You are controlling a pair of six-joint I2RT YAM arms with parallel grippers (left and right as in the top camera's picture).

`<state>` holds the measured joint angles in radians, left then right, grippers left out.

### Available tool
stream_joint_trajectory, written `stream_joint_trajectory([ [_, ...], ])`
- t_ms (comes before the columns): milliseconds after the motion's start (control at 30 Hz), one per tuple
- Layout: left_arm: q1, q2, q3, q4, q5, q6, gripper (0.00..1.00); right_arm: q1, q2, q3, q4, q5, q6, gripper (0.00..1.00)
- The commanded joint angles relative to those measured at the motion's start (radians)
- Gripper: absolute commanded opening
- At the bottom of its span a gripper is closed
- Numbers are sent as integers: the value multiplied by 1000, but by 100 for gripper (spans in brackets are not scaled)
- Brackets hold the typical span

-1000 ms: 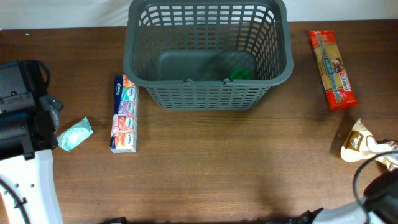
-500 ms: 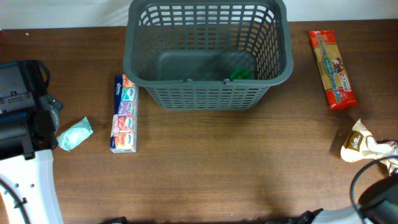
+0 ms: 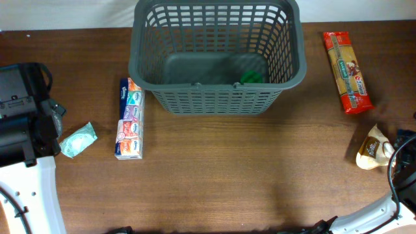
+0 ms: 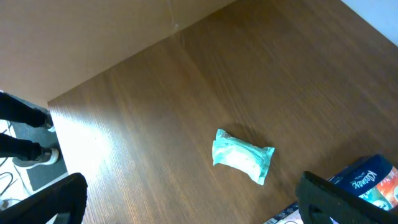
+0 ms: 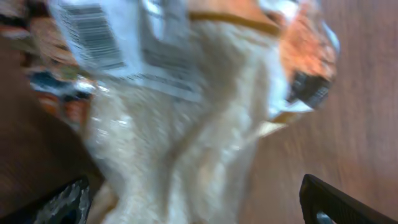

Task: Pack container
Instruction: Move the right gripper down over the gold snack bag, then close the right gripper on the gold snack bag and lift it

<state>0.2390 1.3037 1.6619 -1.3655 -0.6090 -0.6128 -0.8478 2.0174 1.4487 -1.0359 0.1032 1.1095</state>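
The dark grey basket (image 3: 218, 89) stands at the back centre with a green item (image 3: 251, 77) inside on its bottom. My left gripper (image 4: 196, 202) is open and empty, hovering over bare table just short of a teal packet (image 4: 242, 155); its arm sits at the left edge in the overhead view (image 3: 26, 123). My right gripper (image 5: 196, 199) is open, its fingers either side of a pale bag of grains (image 5: 186, 124). In the overhead view that bag (image 3: 370, 151) lies at the right edge, with the right gripper (image 3: 404, 144) at its right end.
A tissue multipack (image 3: 129, 119) lies left of the basket, and its corner shows in the left wrist view (image 4: 367, 180). The teal packet (image 3: 78, 140) lies left of it. A red pasta pack (image 3: 348, 73) lies at the back right.
My right arm has come down at the right edge to the bag of grains, and its gripper now covers the bag's right end. The left arm has not moved.
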Motion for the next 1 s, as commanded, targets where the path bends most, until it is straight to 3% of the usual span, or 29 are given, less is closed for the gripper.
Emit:
stream_joint_trajectory([
  [0,6,3,10,-1,4,4,99,3,7,-3,26,13,-2,99],
  [967,6,3,10,0,4,4,99,3,69,-22,93,14,-20,99],
])
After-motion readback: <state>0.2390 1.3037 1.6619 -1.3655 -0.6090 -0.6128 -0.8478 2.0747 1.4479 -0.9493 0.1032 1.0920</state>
